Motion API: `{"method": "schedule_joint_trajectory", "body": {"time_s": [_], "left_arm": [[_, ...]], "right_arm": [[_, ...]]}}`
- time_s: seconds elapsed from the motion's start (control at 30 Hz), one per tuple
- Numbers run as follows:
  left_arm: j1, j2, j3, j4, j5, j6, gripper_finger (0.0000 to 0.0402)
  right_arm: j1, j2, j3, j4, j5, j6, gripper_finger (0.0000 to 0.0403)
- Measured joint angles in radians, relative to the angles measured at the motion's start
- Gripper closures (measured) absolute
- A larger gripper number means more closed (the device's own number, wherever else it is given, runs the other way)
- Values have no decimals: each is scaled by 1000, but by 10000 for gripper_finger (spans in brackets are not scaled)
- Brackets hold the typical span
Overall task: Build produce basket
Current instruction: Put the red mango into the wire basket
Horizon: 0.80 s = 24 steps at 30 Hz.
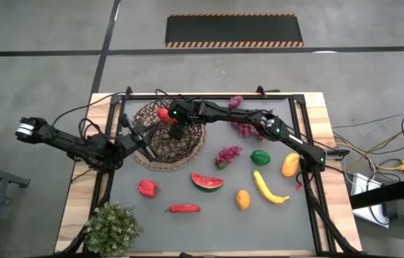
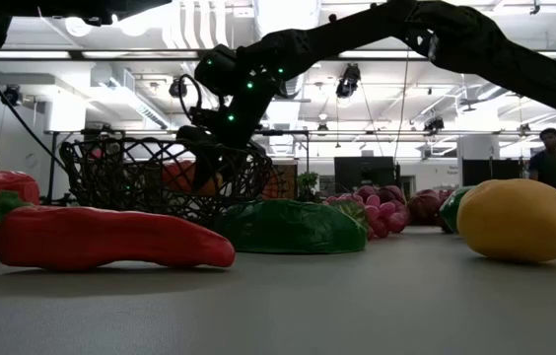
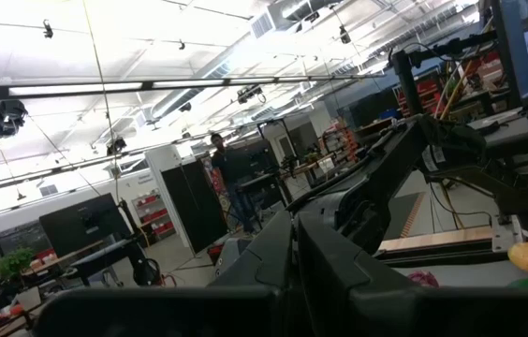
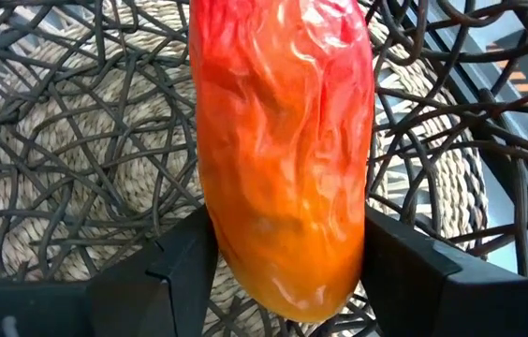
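The dark wicker basket (image 1: 167, 140) sits at the table's far left, on a pale woven mat. My right gripper (image 1: 175, 129) reaches over the basket's far side, shut on a red-orange fruit (image 4: 281, 150), which also shows inside the basket (image 2: 184, 177) in the low view. My left gripper (image 1: 141, 140) waits at the basket's left rim. Loose on the table are a grape bunch (image 1: 225, 155), a watermelon slice (image 1: 206, 181), a banana (image 1: 268, 188), a red chili (image 1: 183, 208) and a red pepper (image 1: 147, 188). My right gripper pinches the long red-orange fruit between its two fingers (image 4: 404, 267), which sit on the two sides of its orange end (image 4: 287, 271). The fruit runs forward from the fingers over the basket's woven bottom. Whether its red far end rests on the wicker does not show.
A green fruit (image 1: 260, 157), an orange-yellow fruit (image 1: 290, 165) and a small orange one (image 1: 242, 198) lie right of the basket. More purple grapes (image 1: 245, 130) lie under the right arm. A potted plant (image 1: 112, 228) stands at the near left corner. Cables run along the table frame.
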Motion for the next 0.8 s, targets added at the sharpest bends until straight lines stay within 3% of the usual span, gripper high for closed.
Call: {"method": "schedule_joint_trajectory", "body": {"time_s": [0.33, 0.57, 0.8], "left_arm": [[0, 0, 0, 0, 0, 0, 396], [0, 0, 0, 0, 0, 1, 396], [0, 0, 0, 0, 0, 2, 396]], "right_arm": [[5, 0, 0, 9, 6, -231, 190], [27, 0, 0, 9, 186, -411, 216], [47, 0, 0, 13, 285, -476, 199]]}}
